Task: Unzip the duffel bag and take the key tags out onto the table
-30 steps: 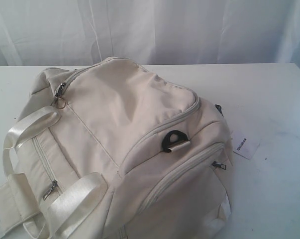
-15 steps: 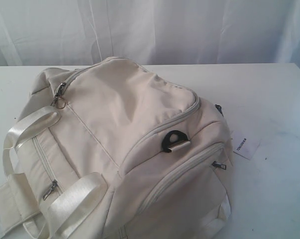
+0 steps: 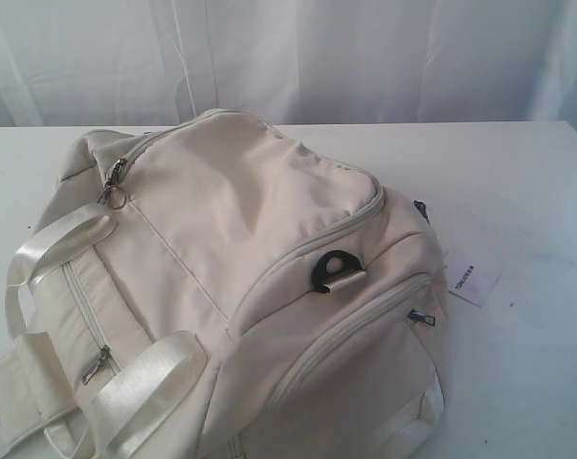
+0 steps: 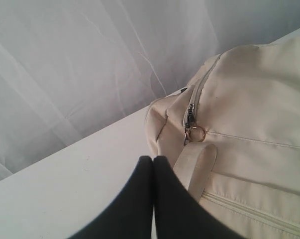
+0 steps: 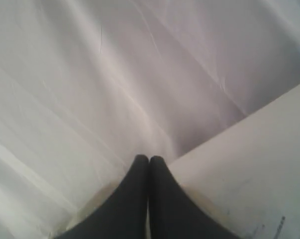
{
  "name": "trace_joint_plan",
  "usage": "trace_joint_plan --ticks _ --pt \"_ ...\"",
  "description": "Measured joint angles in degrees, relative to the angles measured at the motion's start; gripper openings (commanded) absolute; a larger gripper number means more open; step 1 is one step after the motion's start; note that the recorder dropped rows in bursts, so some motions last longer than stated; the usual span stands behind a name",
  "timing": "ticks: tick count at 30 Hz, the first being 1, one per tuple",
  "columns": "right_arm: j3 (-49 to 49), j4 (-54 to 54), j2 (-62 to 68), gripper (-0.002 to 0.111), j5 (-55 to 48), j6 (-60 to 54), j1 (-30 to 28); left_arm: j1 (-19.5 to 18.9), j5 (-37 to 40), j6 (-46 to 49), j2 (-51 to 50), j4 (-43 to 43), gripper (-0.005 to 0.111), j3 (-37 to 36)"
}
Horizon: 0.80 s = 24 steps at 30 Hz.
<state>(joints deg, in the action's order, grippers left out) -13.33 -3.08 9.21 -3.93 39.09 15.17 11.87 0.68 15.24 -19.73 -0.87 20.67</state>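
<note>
We see bag [image 3: 233, 218] zipped on counter [image 3: 518, 177] | left gripper [image 4: 153, 159] pressed together, empty | right gripper [image 5: 149, 159] together, empty too

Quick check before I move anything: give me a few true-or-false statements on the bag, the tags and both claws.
1. The duffel bag has its top zipper closed. True, no opening shows.
2. The key tags lie out on the table. False: no key tags are in view anywhere.
3. The left claw is shut and empty. True.
4. The right claw grips a zipper pull. False: it is shut on nothing and faces the curtain.
5. A white paper label lies on the table beside the bag. True.
</note>
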Motion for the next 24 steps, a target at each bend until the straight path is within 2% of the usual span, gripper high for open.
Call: trace_joint_plan --ticks 4,11,14,20,22,24 --pt "-6.7 -3.3 8.0 0.000 -7.9 -9.2 6.9 0.0 0.0 0.0 0.0 0.0 0.000 0.0" --pt "-18.3 -27.4 28.6 0.000 -22.4 -41.4 18.4 0.0 0.0 0.0 0.0 0.0 0.000 0.0" --pt "-22.8 -32.8 37.6 0.000 -26.2 -48.9 22.9 0.0 0.0 0.0 0.0 0.0 0.000 0.0" --pt "-30.6 -31.7 53.3 0.000 -27.3 -51.7 34.7 0.0 -0.2 -1.2 0.0 0.1 0.000 0.0" --pt "-33.4 -26.1 57.3 0.000 -28.0 -47.6 38.7 0.0 -0.7 -1.9 0.0 0.1 0.000 0.0" --pt "-37.1 -16.1 61.3 0.000 -30.6 -39.1 43.0 0.0 -1.0 -2.4 0.0 0.1 0.000 0.0"
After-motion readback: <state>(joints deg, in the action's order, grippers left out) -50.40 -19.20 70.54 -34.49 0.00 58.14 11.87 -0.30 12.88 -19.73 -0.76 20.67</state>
